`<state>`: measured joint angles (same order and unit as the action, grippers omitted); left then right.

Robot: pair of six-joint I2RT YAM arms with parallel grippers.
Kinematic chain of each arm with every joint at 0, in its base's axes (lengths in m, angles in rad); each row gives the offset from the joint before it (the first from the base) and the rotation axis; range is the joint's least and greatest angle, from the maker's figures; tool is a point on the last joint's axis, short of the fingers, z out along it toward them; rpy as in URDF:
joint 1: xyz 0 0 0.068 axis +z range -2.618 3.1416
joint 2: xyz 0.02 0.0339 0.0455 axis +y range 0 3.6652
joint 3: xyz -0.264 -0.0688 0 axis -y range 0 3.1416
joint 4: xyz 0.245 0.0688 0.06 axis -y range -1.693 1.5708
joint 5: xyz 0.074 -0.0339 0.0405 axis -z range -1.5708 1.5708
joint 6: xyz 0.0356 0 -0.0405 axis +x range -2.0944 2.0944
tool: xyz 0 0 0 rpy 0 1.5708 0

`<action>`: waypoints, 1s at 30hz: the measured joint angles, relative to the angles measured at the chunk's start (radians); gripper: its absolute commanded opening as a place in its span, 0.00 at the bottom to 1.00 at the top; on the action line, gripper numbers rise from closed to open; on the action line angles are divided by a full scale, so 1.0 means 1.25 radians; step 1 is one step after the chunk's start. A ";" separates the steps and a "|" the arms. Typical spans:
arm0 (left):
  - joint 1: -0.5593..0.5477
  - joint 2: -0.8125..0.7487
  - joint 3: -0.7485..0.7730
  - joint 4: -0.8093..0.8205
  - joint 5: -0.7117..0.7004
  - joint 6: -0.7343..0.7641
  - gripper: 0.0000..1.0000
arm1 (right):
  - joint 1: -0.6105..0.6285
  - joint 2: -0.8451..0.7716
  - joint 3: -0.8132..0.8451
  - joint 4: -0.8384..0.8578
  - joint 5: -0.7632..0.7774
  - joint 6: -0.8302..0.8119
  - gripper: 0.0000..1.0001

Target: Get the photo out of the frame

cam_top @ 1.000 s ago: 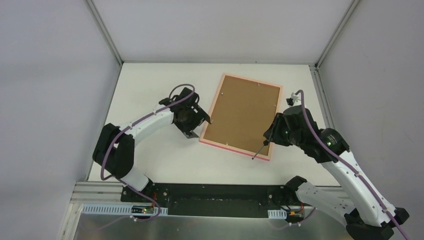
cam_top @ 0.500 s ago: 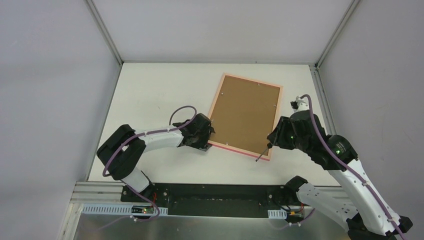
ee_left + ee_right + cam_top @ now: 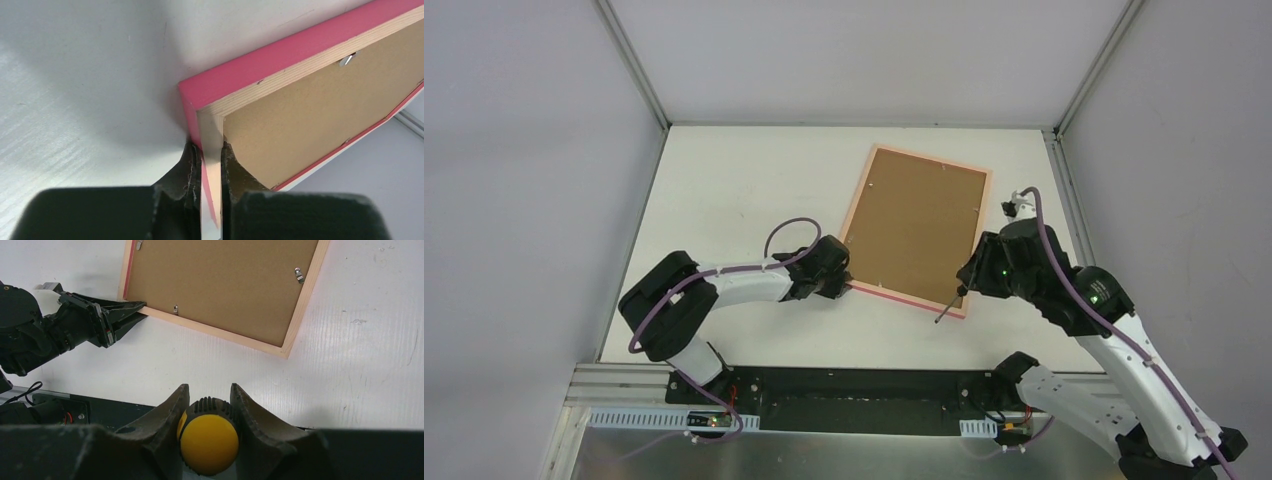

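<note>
A: The frame [image 3: 280, 60] lies face down on the table [image 3: 724, 190], right of centre, brown backing [image 3: 914, 225] up. The photo is not visible; presumably it is under the backing.

B: Grips?

A: The left gripper [image 3: 210, 150] is pinched tight on the frame's near-left corner rail. The right gripper [image 3: 209, 387] is part closed around a screwdriver [image 3: 209, 440] handle, tip near the near-right corner.

B: Handling?

A: The frame is judged light, stiff and thin-railed, so a rail pinch suits. The backing sits inside it under small metal tabs [image 3: 299, 275]. The photo likely creases; lift it by the backing edge.
</note>
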<state>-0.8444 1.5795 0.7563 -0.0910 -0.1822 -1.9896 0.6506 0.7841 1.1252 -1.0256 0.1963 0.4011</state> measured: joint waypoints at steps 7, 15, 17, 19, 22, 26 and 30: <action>0.052 -0.007 0.001 -0.001 0.043 0.152 0.00 | 0.000 0.067 -0.022 0.056 -0.013 -0.003 0.00; 0.170 0.084 0.139 -0.056 0.135 0.499 0.00 | 0.024 0.260 -0.013 0.164 -0.010 -0.021 0.00; 0.186 0.104 0.165 -0.065 0.154 0.554 0.00 | 0.035 0.316 0.004 0.183 -0.003 -0.023 0.00; 0.200 0.121 0.190 -0.075 0.174 0.608 0.00 | 0.045 0.368 0.033 0.198 0.007 -0.023 0.00; 0.217 0.151 0.229 -0.087 0.205 0.675 0.00 | 0.066 0.464 0.108 0.225 0.033 -0.021 0.00; 0.228 0.164 0.243 -0.087 0.235 0.714 0.00 | 0.087 0.586 0.212 0.259 0.067 -0.019 0.00; 0.234 0.170 0.243 -0.085 0.268 0.716 0.00 | 0.103 0.695 0.303 0.276 0.095 -0.017 0.00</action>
<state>-0.5518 1.7924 1.0603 -0.1978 0.1528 -1.0943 0.7795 1.6524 1.5036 -0.6804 0.3149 0.3801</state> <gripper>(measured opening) 0.114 0.357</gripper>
